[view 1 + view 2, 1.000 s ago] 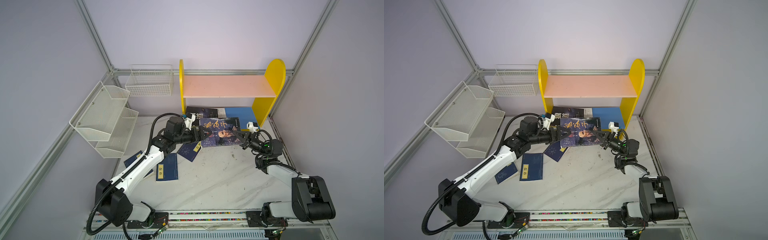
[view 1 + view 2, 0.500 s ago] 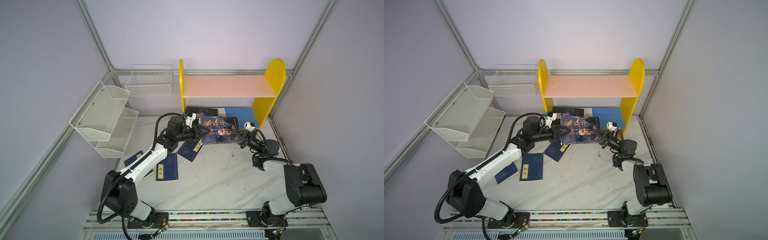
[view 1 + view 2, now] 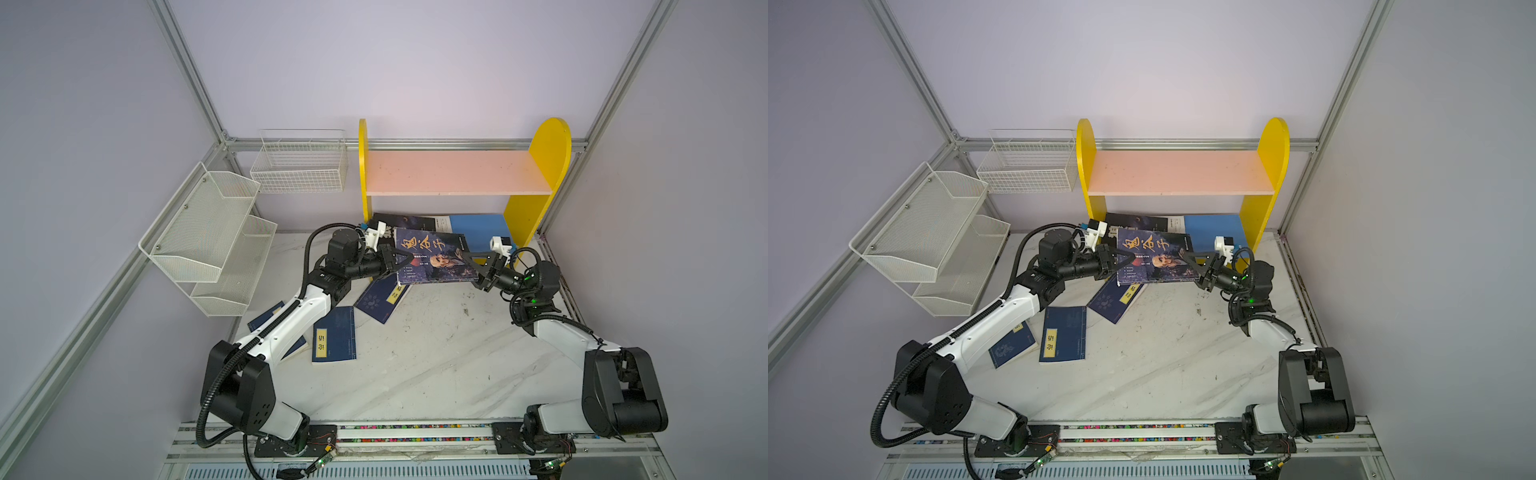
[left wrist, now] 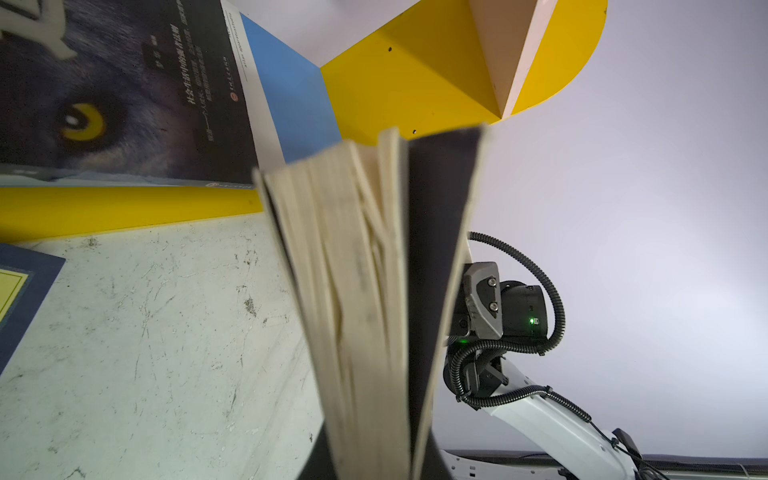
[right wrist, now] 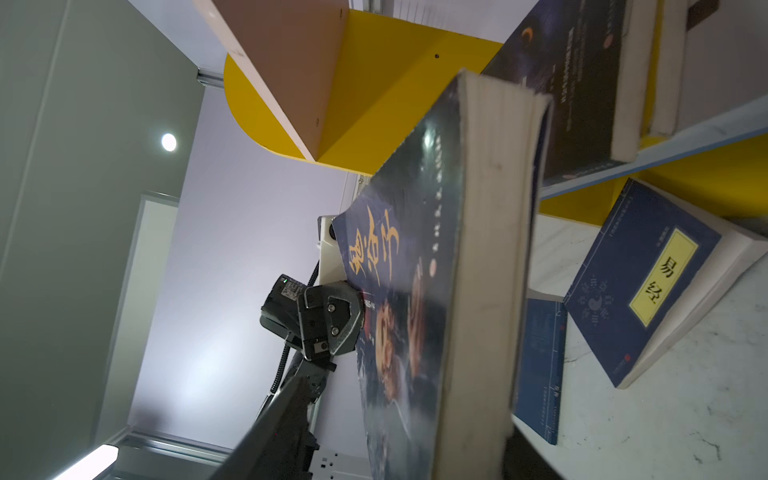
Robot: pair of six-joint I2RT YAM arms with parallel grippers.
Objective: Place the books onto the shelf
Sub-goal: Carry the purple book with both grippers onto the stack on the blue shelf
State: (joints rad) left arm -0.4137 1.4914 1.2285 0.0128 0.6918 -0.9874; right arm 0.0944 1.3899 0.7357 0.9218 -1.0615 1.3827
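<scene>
The dark book (image 3: 432,257) hangs above the table (image 3: 436,353), cover up and roughly level, right in front of the shelf (image 3: 540,166) and its lower opening. In both top views its far edge sits near the front of the blue board (image 3: 478,226), without resting on it.

The left gripper (image 3: 401,259) is pinched on the book's left edge, with one finger over the cover. From the left wrist camera the page block (image 4: 357,291) runs straight out from the jaws, its leaves fanned a little.

The right gripper (image 3: 469,266) straddles the opposite edge, with a finger lying across the cover's right side. The right wrist view shows the book's cover and page edge. It is not possible to tell whether these jaws press the book or stand clear of it.

The pink board (image 3: 453,172) is bare. On the blue board a wolf book (image 4: 104,104) lies flat against the left side panel, and the right part of that board is uncovered.

Three navy books (image 3: 334,340) with yellow labels lie flat on the table. One is tucked just under the dark book's near left corner, one is nearer the front, and one is partly hidden beneath the left arm.
</scene>
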